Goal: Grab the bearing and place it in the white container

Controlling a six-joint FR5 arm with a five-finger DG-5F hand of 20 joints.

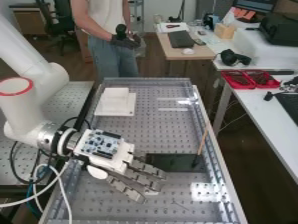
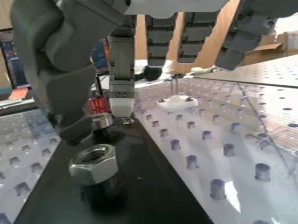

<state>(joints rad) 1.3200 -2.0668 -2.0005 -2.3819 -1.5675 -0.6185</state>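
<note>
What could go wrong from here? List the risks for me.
First, the hex nut sits close to the metal ring, probably the bearing, so the hand might bump or take the nut instead.
Second, the dark plate looks glossy, so the ring might slide if nudged.
Third, the white container lies farther along the bench; a loose hold could drop the ring on the way.

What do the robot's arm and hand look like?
The arm is white with rounded joints, one ringed in red; white, black and blue cables hang near it. The hand has a white back carrying a blue circuit board, and dark grey fingers.
</note>
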